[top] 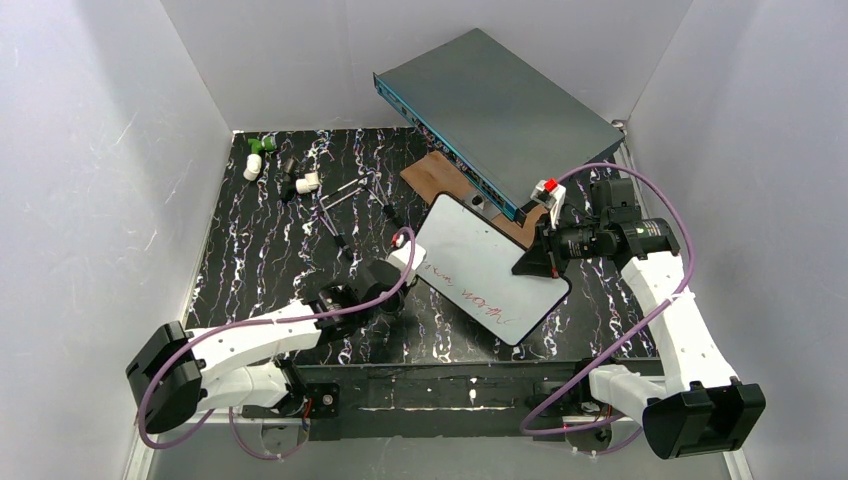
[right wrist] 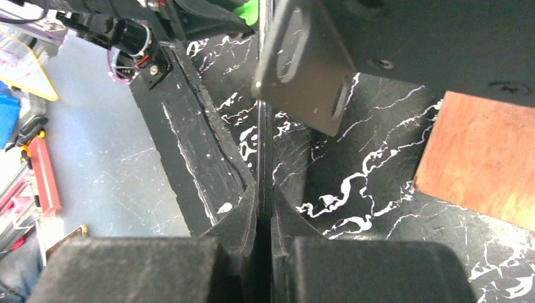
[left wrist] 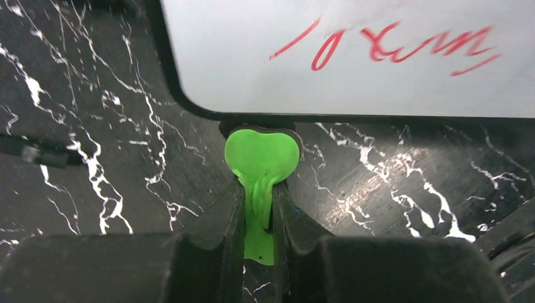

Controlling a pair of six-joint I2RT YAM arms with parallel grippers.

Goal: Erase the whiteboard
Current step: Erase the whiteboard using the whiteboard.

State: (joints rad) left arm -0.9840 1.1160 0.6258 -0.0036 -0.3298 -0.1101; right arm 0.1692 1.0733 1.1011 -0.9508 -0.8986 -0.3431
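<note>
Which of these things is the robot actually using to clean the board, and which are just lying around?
In use: whiteboard with red writing, pinched by right gripper; green pad in left gripper, likely the wiper.
Lying about: grey-teal box; wooden plank; small white and green bits.

Back right blocked: grey metal box (top: 500,115) tilted over wooden plank (top: 440,178), close by far edge of whiteboard (top: 488,268). Back left: scattered small parts (top: 300,183). Right gripper (top: 532,262) clamps board's right edge; left gripper (top: 403,262) (green pad (left wrist: 262,158) pinched in jaws) at left corner. Bare table (top: 250,270) near left; board face reachable from above.
</note>
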